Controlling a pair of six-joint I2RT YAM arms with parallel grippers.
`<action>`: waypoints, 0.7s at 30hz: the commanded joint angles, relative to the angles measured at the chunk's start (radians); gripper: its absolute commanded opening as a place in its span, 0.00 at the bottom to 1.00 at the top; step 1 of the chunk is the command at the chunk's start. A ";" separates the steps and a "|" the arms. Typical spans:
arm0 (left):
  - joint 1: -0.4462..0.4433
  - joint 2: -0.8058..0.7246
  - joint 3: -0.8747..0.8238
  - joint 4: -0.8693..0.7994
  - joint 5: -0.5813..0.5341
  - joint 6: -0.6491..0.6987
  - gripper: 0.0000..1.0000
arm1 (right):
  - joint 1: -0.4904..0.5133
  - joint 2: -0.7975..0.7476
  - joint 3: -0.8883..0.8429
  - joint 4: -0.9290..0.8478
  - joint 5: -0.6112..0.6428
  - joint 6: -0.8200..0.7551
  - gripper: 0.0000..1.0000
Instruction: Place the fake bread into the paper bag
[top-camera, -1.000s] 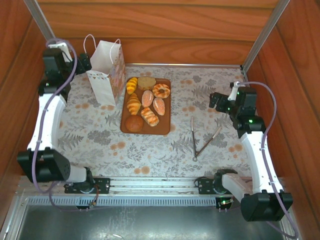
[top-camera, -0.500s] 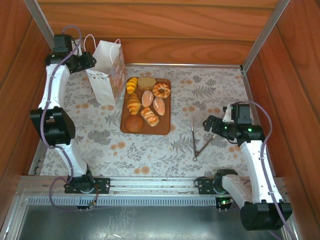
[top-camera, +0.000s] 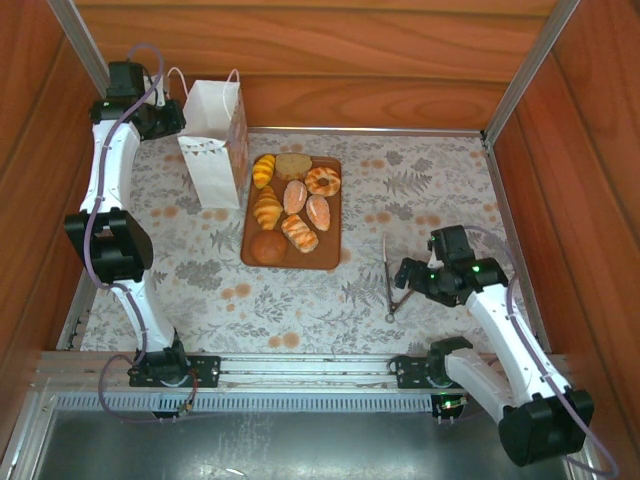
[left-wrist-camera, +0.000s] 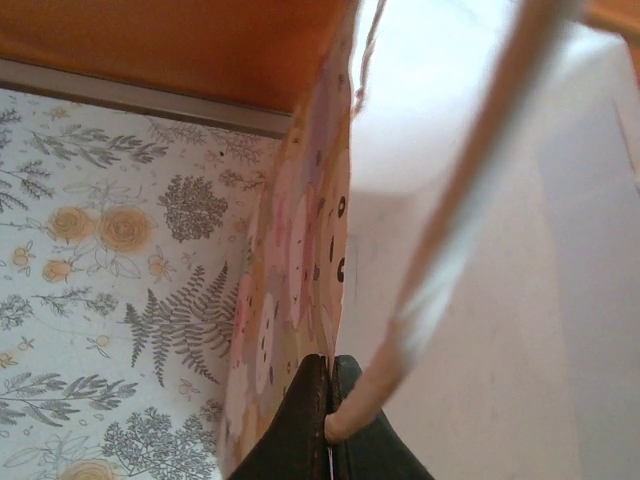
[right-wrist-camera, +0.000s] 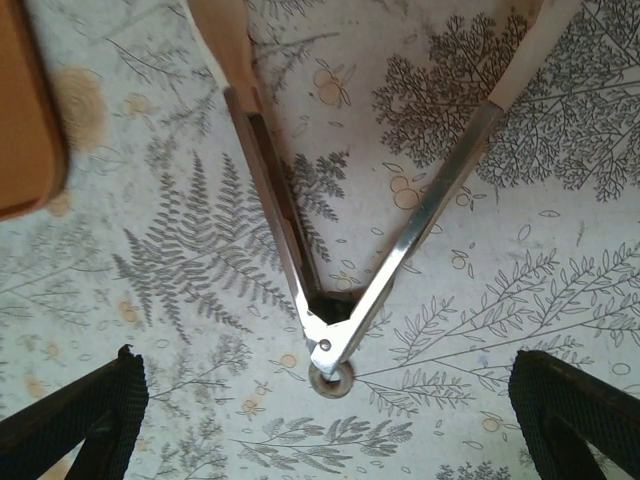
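Note:
The fake bread (top-camera: 297, 197), several toy pastries including a croissant (top-camera: 263, 170), a glazed ring (top-camera: 323, 181) and a round bun (top-camera: 267, 247), lies on a brown tray (top-camera: 328, 250). The paper bag (top-camera: 213, 140) stands upright to the tray's left. My left gripper (top-camera: 168, 118) is at the bag's top left edge. In the left wrist view it (left-wrist-camera: 330, 375) is shut on the paper bag's (left-wrist-camera: 500, 320) patterned rim, with a cord handle (left-wrist-camera: 450, 240) beside the fingers. My right gripper (top-camera: 408, 276) hovers open low over metal tongs (top-camera: 398, 278); its fingers straddle the tongs' hinge (right-wrist-camera: 330, 350).
Wooden walls enclose the floral tablecloth on the left, back and right. The tray's corner (right-wrist-camera: 25, 120) sits left of the tongs in the right wrist view. Open cloth lies in front of the tray and between bag and left wall.
My right arm has swung down and left, from the right wall to over the tongs. My left gripper reached the bag's edge and the bag shifted slightly right.

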 joint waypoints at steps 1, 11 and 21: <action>-0.010 -0.010 0.021 -0.036 -0.006 0.018 0.00 | 0.052 0.036 -0.021 0.013 0.083 0.094 1.00; -0.013 -0.086 0.001 -0.049 -0.029 0.030 0.00 | 0.107 0.149 -0.117 0.184 0.147 0.155 1.00; -0.016 -0.224 -0.117 -0.053 -0.056 0.039 0.00 | 0.116 0.251 -0.155 0.330 0.143 0.120 1.00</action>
